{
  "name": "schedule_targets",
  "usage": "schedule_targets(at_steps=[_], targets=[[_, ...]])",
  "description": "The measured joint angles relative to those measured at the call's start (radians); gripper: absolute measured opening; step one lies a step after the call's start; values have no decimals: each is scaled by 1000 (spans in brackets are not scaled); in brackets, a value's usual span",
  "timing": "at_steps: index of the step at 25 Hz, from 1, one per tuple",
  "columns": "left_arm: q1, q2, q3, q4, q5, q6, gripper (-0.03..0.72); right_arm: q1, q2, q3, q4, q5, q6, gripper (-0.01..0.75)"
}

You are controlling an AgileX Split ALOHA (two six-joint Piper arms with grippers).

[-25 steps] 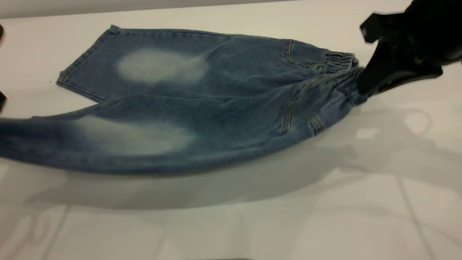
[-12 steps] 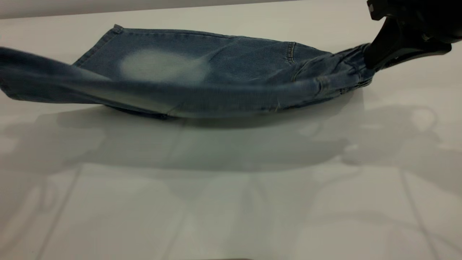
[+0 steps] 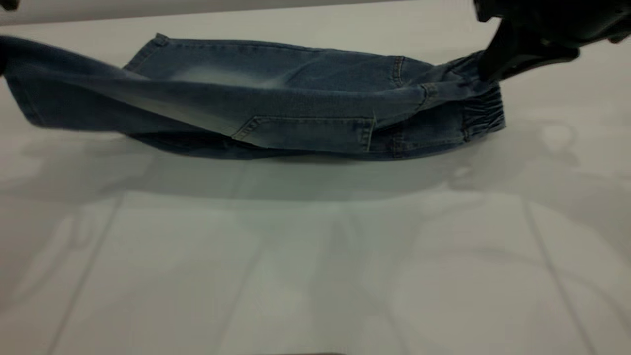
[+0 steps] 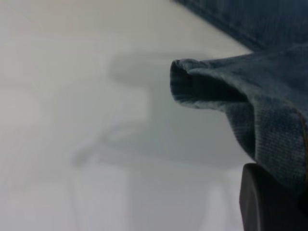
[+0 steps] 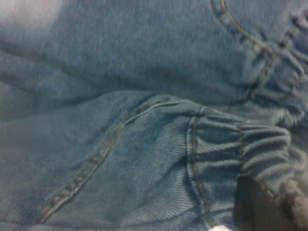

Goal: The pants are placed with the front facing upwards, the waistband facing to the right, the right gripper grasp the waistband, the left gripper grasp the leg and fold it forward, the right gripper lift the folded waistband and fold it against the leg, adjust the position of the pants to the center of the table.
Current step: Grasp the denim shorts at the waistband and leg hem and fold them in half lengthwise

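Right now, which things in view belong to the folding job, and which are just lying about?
In the job:
- pants, near side lifted
- waistband
- right hand, gripping the waistband
- left hand, holding the leg
- table

Lying about:
- nothing else visible

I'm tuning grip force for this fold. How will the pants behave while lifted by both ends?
Likely floppy: the pants sag between the right gripper at the waistband and the held leg. Probably fairly heavy cloth, since the span hangs low to the table. The gathered band should resist slipping.
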Motion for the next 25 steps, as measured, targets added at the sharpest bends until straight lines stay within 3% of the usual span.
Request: schedule_targets(at_steps=[7, 17, 25], targets=[[0, 125, -139, 14, 14, 3, 53, -27, 119, -94, 0, -13, 3, 38], [-9, 354, -384, -22, 40, 7, 53, -71, 144, -96, 10, -120, 11, 38], [-70, 462, -493, -32, 66, 37, 53, -71, 145, -96, 11, -182, -21, 38]])
